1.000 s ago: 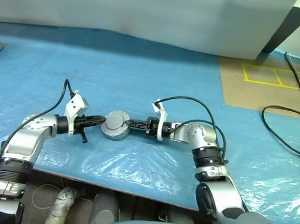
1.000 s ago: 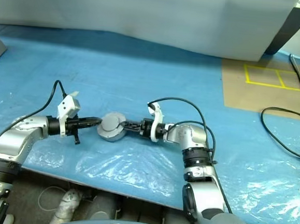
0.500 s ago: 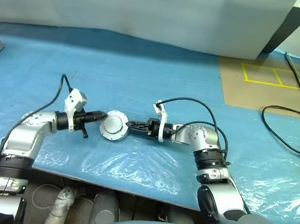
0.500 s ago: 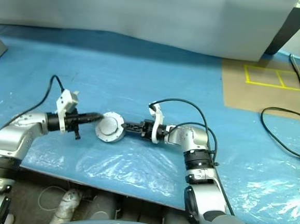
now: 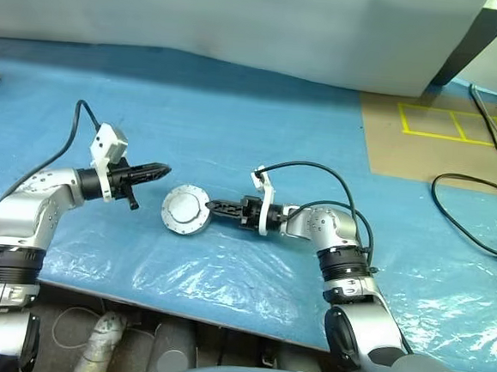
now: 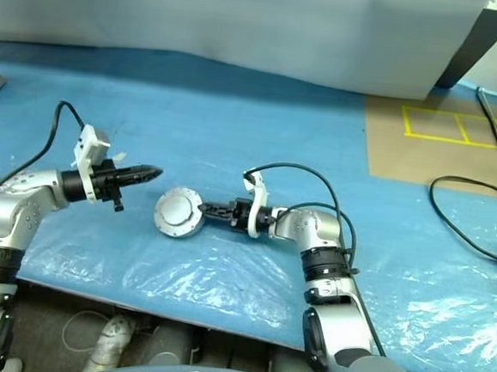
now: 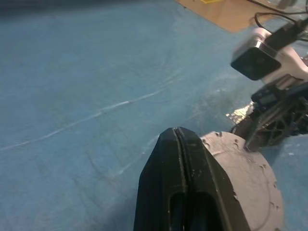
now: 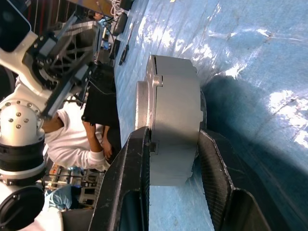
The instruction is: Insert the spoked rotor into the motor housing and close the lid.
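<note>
I see wide table under crinkled blue plastic sheet [image 5: 236,125]; brown cardboard panel with yellow tape rectangles [image 5: 446,137] at two o'clock; black cable [image 5: 470,212] at three.

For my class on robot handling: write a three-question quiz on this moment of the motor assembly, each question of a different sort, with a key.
1. True or false: the left tool grips the motor housing.
2. Which tool holds the motor housing?
A. left
B. right
C. both
3. Fill in: the lid sits ____ the housing.

Key
1. False: the left tool is shut, empty and apart from it.
2. B: the right tool clamps the housing between its fingers above the blue sheet.
3. On; the housing looks closed.
</note>
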Tool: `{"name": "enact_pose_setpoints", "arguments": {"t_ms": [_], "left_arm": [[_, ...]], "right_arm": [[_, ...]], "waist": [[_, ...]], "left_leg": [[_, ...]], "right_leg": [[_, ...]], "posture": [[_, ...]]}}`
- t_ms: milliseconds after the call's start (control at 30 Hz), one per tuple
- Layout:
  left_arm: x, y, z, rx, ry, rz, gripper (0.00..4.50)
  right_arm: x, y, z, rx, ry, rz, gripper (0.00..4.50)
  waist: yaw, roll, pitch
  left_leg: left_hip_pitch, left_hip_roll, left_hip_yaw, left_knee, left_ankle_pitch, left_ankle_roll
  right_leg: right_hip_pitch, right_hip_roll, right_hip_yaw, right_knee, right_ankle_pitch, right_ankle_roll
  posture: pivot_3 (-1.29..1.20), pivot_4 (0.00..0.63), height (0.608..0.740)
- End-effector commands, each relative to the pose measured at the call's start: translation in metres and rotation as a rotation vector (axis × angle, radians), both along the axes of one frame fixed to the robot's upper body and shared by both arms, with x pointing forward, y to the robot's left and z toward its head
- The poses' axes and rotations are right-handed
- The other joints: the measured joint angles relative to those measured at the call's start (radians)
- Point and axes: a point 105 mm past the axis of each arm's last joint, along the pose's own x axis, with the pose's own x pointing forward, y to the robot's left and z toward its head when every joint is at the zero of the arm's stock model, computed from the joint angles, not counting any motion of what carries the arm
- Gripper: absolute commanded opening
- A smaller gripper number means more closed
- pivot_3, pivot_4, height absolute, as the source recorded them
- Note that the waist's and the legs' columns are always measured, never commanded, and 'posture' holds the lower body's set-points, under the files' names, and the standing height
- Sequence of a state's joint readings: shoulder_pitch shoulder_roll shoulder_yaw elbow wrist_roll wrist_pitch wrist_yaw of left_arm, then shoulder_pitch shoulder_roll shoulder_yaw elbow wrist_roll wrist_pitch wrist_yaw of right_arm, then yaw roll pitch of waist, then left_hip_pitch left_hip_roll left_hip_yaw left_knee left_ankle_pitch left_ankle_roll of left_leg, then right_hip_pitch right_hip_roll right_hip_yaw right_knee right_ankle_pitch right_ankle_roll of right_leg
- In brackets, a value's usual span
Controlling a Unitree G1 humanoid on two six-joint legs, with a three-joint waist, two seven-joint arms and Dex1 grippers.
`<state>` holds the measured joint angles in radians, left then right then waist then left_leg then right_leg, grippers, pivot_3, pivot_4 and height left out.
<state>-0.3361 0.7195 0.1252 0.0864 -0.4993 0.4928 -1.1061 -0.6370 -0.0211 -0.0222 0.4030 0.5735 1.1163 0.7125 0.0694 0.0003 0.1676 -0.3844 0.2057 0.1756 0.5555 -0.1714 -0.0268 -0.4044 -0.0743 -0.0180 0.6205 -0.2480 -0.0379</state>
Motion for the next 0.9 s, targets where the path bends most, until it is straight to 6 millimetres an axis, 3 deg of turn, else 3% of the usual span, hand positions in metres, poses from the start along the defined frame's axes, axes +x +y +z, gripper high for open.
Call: {"name": "enact_pose_setpoints", "arguments": {"t_ms": [33,367,600,867,900], "left_arm": [[-0.016,-0.001,-0.007,0.082,0.019,-0.089,0.0],[-0.017,0.02,-0.041,0.215,0.075,-0.05,0.0],[-0.014,0.004,-0.046,0.206,0.058,-0.085,0.0],[-0.01,0.01,-0.042,0.188,0.059,-0.063,0.0],[-0.011,0.01,-0.041,0.186,0.059,-0.061,0.0]], "right_arm": [[0.005,-0.007,-0.009,-0.07,0.01,-0.039,1.12],[0.006,-0.011,-0.008,-0.075,0.01,-0.046,1.12],[0.004,-0.009,-0.007,-0.076,-0.007,-0.035,1.12],[0.003,-0.011,-0.011,-0.101,-0.024,-0.05,1.12],[0.004,-0.012,-0.013,-0.108,-0.021,-0.063,1.83]], "waist": [[0.001,0.0,0.0],[0.003,0.0,0.0],[0.004,0.0,0.0],[0.015,0.0,0.0],[0.015,0.0,0.0]], "left_leg": [[0.0,0.0,0.0,0.0,0.0,0.0],[0.001,0.0,0.0,-0.001,0.0,0.0],[0.0,0.0,0.0,-0.001,0.0,0.0],[0.001,0.0,0.0,-0.001,0.0,0.0],[0.001,0.0,0.0,-0.001,0.0,0.0]], "right_leg": [[0.0,0.0,0.0,0.0,0.0,0.0],[0.0,0.0,0.0,0.0,0.0,0.0],[0.0,0.0,0.0,0.0,0.0,0.0],[0.001,0.0,0.0,0.0,0.0,0.0],[0.001,0.0,0.0,0.0,0.0,0.0]], "posture": [[0.0,0.15,0.74],[0.0,0.15,0.74],[0.0,0.15,0.74],[0.0,0.15,0.74],[0.0,0.15,0.74]]}}
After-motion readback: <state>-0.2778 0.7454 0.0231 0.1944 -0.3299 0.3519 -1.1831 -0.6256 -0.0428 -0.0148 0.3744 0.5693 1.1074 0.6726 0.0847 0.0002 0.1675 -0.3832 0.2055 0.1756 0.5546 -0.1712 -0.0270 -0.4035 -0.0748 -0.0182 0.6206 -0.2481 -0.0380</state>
